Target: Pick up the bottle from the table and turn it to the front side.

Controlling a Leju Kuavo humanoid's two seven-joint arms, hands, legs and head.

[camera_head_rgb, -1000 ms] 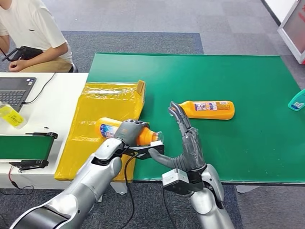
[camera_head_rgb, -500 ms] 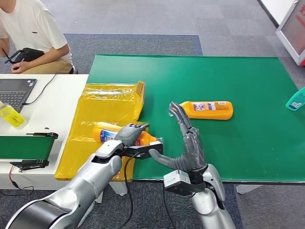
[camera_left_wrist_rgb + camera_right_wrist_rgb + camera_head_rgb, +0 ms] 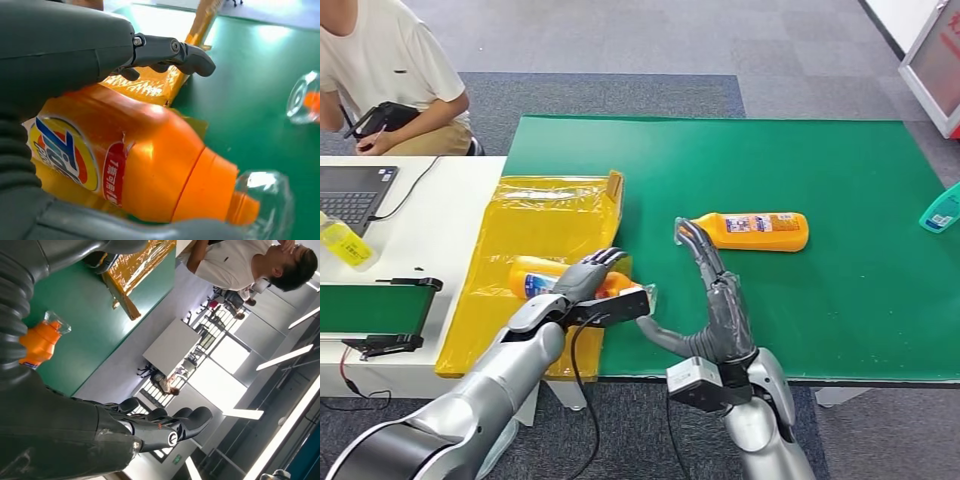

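Left hand (image 3: 586,282): fingers straight over bottle (image 3: 151,165), thumb beneath, grip loose at best. Bottle: lying on yellow bag (image 3: 539,225), cap toward right hand (image 3: 712,290), which stands open. Likely rigid, glossy, slippery; best held mid-body. Second bottle (image 3: 758,230) beyond on tabletop (image 3: 848,170).

The left hand (image 3: 586,281) rests over an orange bottle (image 3: 546,282) (lying on yellow plastic (image 3: 539,225)); the right hand (image 3: 712,290) stands upright.
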